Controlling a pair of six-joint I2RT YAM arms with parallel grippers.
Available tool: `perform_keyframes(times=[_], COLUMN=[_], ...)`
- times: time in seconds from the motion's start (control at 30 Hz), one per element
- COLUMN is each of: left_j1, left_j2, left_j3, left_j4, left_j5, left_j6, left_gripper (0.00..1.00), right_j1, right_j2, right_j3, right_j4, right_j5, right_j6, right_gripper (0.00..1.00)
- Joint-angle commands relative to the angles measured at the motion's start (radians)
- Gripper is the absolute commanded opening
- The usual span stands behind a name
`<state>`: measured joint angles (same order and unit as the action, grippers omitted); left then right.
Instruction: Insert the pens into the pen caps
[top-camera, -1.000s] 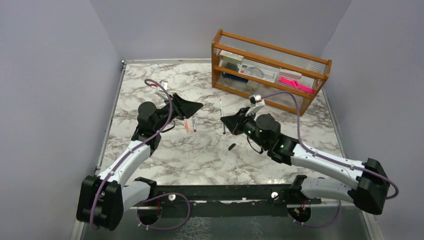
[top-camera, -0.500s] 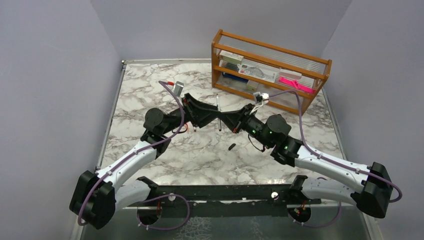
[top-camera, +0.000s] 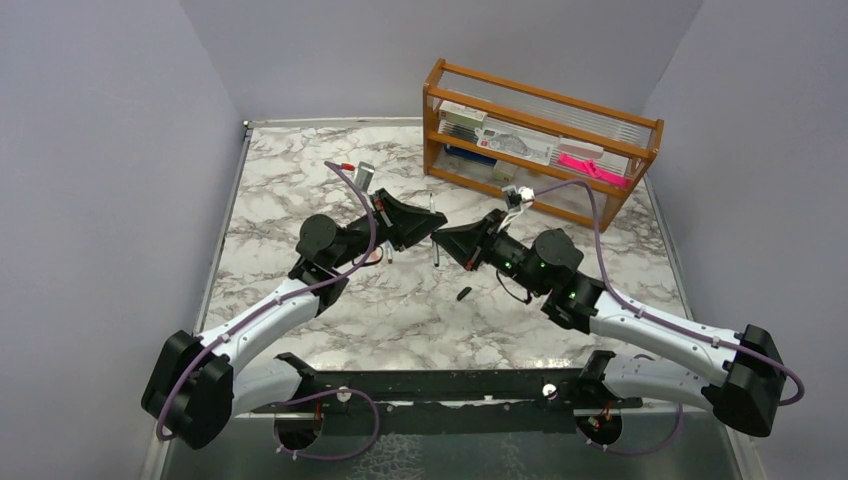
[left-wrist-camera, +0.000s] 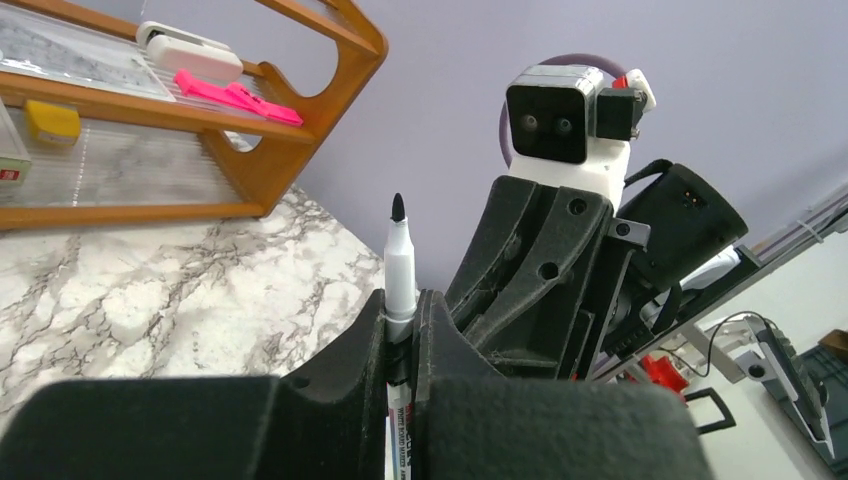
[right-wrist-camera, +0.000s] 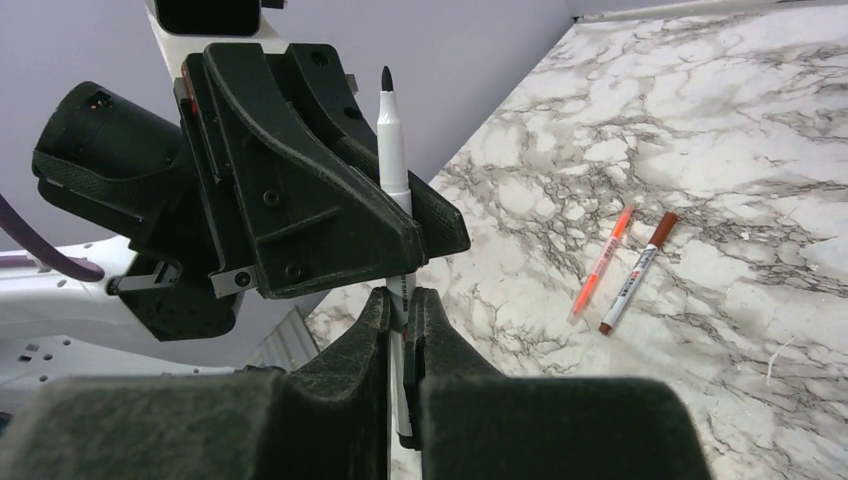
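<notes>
- Top view: the left gripper (top-camera: 430, 226) and the right gripper (top-camera: 447, 240) are sitting tip to tip over the middle of the marble table (top-camera: 290, 180). Both are pinching the same silvery-grey pen (top-camera: 435, 255), which is standing roughly upright between them. This is probably a handover or regrip, giving one arm a firm hold for capping. The black cap (top-camera: 463, 294) is lying loose on the table just near-right of them. The wooden rack (top-camera: 540, 105) at the far right is showing labels too small to read.
- Left wrist view: the left jaws are pressing shut on the pen's barrel, leaving its bare dark tip pointing up, free to take a cap. Small print is running along the barrel below the fingers, too blurred to read. A pink strip (left-wrist-camera: 235, 95) is lying on the rack's shelf.
- Right wrist view: the right jaws are clamping the same pen lower down, with the left gripper's fingers around the barrel just above. Farther right, an orange pen (right-wrist-camera: 600, 262) and a white pen (right-wrist-camera: 632, 272) with dark red ends are lying side by side on the table, out of the way. The print on the white pen's barrel is too small to read.
</notes>
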<state>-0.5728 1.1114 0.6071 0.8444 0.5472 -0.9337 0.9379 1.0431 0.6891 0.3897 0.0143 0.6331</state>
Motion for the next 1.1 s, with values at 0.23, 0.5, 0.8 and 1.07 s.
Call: perform_keyframes(times=[0.23,0.5,0.8,1.07], left_j1=[-0.015,-0.015,-0.069,-0.09], left_j2=[0.022,0.041,0.038,0.03], left_j3=[0.085,0.115,0.076,0.06], left_j4=[0.029,0.029,0.036,0.036], left_j5=[-0.041,-0.031,-0.052,-0.053], left_j6=[0.024,0.016,0.014,0.022], left_gripper=[0.0,0.0,0.27,0.0], right_j1=[0.002,0.002,0.001,0.002], right_j2=[-0.008,-0.035,-0.048,-0.036], right_j3=[0.001,-0.026,-0.009,-0.013], right_j4=[-0.048,-0.052,0.026,0.046], right_j5=[-0.069,-0.047,-0.022,-0.021], right_j6=[-0.062,-0.049,-0.053,-0.037], right_gripper=[0.34,0.01,0.01,0.01])
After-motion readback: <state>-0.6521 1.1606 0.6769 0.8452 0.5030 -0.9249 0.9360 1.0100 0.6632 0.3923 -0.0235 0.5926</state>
